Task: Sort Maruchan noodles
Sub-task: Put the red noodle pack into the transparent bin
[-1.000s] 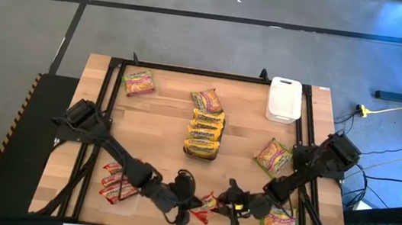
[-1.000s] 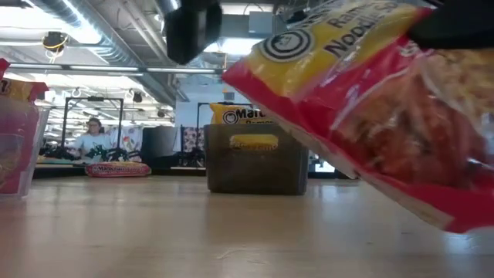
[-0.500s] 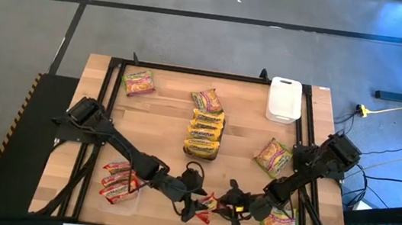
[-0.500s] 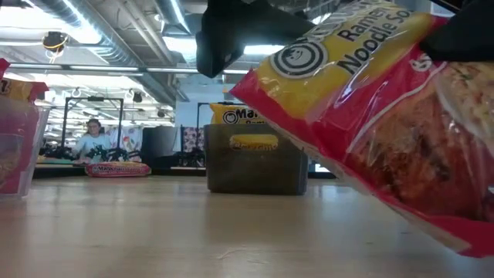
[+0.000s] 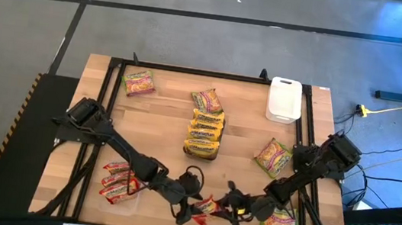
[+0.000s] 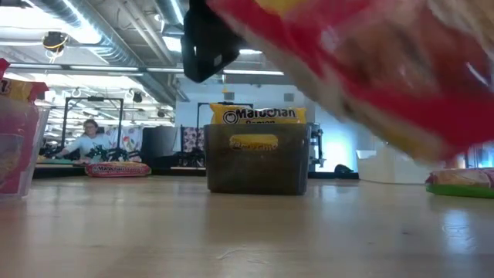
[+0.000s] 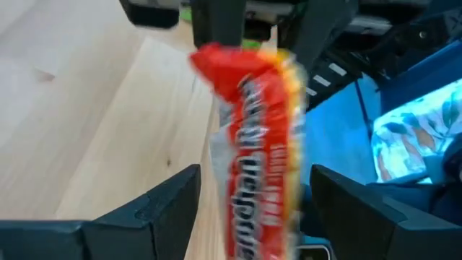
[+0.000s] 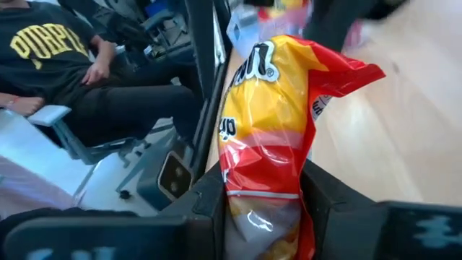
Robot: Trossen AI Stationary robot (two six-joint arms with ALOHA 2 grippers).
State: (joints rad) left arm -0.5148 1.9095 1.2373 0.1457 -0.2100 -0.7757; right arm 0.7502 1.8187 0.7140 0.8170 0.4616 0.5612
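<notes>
Both my arms meet at the near edge of the table (image 5: 160, 134), low over the wood. My right claw (image 5: 229, 208) pinches a red packet (image 5: 206, 205) of Maruchan noodles; in the right wrist view that packet (image 8: 278, 137) sits squeezed between my two dark fingers (image 8: 206, 198), yellow top sticking out past them. My left claw (image 5: 188, 203) is just left of the same packet with fingers spread wide; in the left wrist view the packet (image 7: 256, 144) hangs in the gap between the fingers (image 7: 162, 202), and I cannot tell if either one touches it. Low view: the packet (image 6: 363, 62) fills the upper right, off the table.

Other packets: a stack of yellow-orange packets (image 5: 205, 132) stands in a dark tray (image 6: 256, 158) at the table's middle. One green-and-pink packet (image 5: 207, 99) lies just beyond that stack. Another green-and-pink packet (image 5: 138, 82) lies at the far left. A third (image 5: 273, 157) lies right of centre. A fourth (image 5: 278, 222) lies at the near right corner, just beside my right arm. Several red packets (image 5: 117, 181) lie at the near left in a clear tray (image 6: 17, 147), beside my left arm. A white tray (image 5: 284, 100) sits at the far right, apart from all packets.

A seated person (image 8: 65, 65) in a dark shirt shows beyond the near edge in the right wrist view.
</notes>
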